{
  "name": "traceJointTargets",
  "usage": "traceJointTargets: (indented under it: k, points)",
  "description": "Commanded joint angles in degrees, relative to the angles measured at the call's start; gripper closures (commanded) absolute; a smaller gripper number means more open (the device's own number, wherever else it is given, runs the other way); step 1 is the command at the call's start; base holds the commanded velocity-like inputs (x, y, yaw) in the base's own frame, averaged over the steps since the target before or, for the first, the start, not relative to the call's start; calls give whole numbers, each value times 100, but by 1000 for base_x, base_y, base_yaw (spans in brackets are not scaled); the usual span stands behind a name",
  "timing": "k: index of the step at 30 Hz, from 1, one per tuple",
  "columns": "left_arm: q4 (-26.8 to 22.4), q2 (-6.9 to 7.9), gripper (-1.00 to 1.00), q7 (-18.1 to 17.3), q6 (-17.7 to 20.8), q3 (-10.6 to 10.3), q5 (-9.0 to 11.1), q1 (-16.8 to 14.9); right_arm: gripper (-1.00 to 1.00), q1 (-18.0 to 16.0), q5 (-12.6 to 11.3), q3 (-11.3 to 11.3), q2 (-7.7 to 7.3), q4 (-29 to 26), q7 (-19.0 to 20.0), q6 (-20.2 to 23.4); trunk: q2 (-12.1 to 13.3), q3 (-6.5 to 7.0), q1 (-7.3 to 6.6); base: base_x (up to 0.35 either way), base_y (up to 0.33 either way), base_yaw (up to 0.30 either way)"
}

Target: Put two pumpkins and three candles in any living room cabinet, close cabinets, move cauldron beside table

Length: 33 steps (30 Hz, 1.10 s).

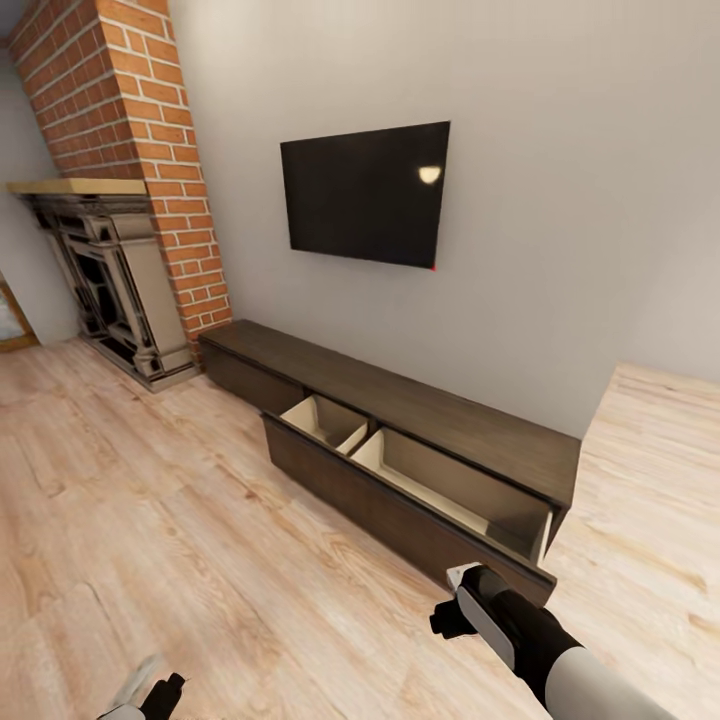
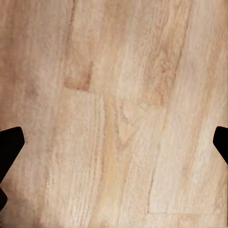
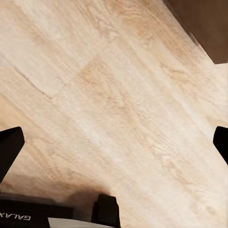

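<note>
Right tool foremost, half-hidden.

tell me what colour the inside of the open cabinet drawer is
Pale wood, best in the head view: drawer.

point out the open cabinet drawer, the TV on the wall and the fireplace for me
cabinet drawer point(image 1: 400, 500), head view, on its dark pulled-out front panel.
TV point(image 1: 365, 192), head view, on the middle of its black screen.
fireplace point(image 1: 110, 290), head view, on its dark carved surround under the mantel.
</note>
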Motion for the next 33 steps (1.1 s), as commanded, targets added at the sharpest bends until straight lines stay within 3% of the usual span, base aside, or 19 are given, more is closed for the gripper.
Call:
traceJointTargets:
  k: [1,23,25,31,33]
  points:
    - [12,-2,-100,5,-1,-48,37,-8,-100,-4,-62,36,-9,-12,-51,13,39,20,-23,0,0,232]
    - [18,-2,-100,3,-1,-48,37,-8,-100,-4,-53,45,-9,-11,-51,13,881,533,-484,0,0,233]
    - [18,-2,-100,3,-1,-48,37,-8,-100,-4,-53,104,-9,-11,-51,13,881,547,-484,0,0,228]
    - [18,-2,-100,3,-1,-50,37,-8,-100,-4,-58,639,-10,-12,-51,13,881,589,-484,0,0,217]
    - [20,-2,-100,3,-1,-50,37,-8,-100,-4,-60,723,-10,-12,-55,13,881,604,-484,0,0,212]
